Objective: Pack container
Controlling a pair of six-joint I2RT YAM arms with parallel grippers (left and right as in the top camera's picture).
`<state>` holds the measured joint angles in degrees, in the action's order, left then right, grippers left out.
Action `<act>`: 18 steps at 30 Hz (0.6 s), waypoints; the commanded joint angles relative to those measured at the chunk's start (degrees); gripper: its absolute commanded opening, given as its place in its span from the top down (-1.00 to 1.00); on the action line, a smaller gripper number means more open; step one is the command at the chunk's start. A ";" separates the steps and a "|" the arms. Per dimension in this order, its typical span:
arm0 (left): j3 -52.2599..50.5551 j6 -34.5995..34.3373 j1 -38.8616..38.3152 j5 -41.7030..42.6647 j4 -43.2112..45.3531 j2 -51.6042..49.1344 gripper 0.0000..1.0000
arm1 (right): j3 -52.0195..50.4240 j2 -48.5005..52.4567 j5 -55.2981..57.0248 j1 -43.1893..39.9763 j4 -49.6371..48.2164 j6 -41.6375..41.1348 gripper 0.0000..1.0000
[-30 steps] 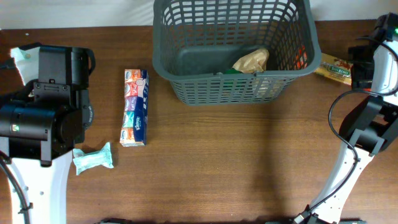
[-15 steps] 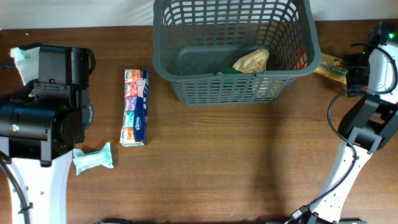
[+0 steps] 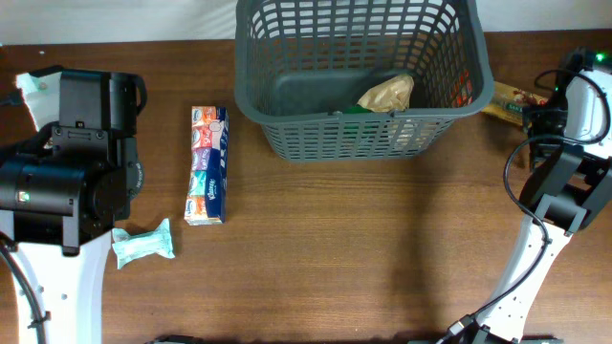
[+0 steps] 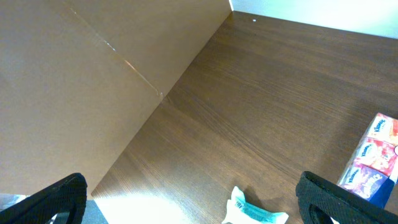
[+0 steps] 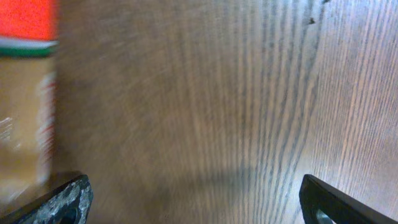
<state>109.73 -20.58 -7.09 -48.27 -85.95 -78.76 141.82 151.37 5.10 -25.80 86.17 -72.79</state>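
The container (image 3: 325, 139), a big dark grey lattice basket, stands at the back centre of the table. A crumpled tan bag (image 3: 387, 93) and something red (image 3: 464, 91) lie inside it. My left gripper (image 4: 196, 206) is open and hangs above the table's left side, over a small white and teal packet (image 4: 255, 214). My right gripper (image 5: 199, 205) is open over bare wood, right of the basket. A tan and red snack packet (image 5: 25, 93) sits just to its left, blurred.
A long strip of colourful tissue packs (image 3: 207, 164) lies left of the basket, and the teal packet (image 3: 143, 242) lies near the left arm (image 3: 72, 172). The snack packet (image 3: 505, 101) lies between the basket and the right arm (image 3: 574, 124). Table edge at far left.
The right arm has shifted a little and come lower, toward the table. The left arm and the objects on the table have not moved.
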 commanded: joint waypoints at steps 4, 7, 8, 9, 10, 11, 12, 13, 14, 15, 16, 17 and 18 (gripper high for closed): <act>0.02 0.46 0.24 -0.42 0.00 -0.11 -0.99 | -0.26 1.75 -0.33 -1.38 -4.52 5.42 -0.98; 0.02 0.46 0.24 -0.42 0.00 -0.11 -0.99 | 0.00 1.70 -2.51 -1.38 -6.12 6.58 -0.98; 0.02 0.46 0.24 -0.42 0.00 -0.11 -0.99 | 0.13 1.68 -3.23 -1.38 -6.58 6.58 -0.98; 0.02 0.46 0.24 -0.42 0.00 -0.11 -0.99 | 0.52 1.68 -4.20 -1.36 -7.19 7.02 -0.98; 0.02 0.46 0.24 -0.42 0.00 -0.11 -0.99 | 0.87 1.68 -5.57 -1.27 -8.50 8.61 -0.98; 0.02 0.46 0.24 -0.42 0.00 -0.11 -0.99 | 1.27 1.66 -6.84 -1.27 -9.51 9.97 -0.98; 0.02 0.46 0.24 -0.42 0.00 -0.11 -0.99 | 1.88 1.66 -7.80 -1.27 -9.94 10.67 -0.98; 0.02 0.46 0.24 -0.42 0.00 -0.11 -0.99 | 2.67 1.66 -8.31 -1.22 -9.90 10.67 -0.98; 0.02 0.46 0.24 -0.42 0.00 -0.11 -0.99 | 3.30 1.66 -8.50 -1.20 -9.86 10.69 -0.98; 0.02 0.46 0.24 -0.42 0.00 -0.11 -0.99 | 4.17 1.62 -8.68 -1.14 -9.68 10.67 -0.98; 0.02 0.46 0.24 -0.42 0.00 -0.11 -0.99 | 4.98 1.62 -8.83 -1.09 -9.57 10.69 -0.98; 0.02 0.46 0.24 -0.42 0.00 -0.11 -0.99 | 5.77 1.60 -8.92 -1.05 -9.46 10.71 -0.98; 0.02 0.46 0.24 -0.42 0.00 -0.11 -0.99 | 7.26 1.55 -9.27 -0.92 -9.42 11.15 -0.98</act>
<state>109.73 -20.58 -7.09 -48.27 -85.95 -78.76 144.92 152.11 -1.85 -26.96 76.84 -63.35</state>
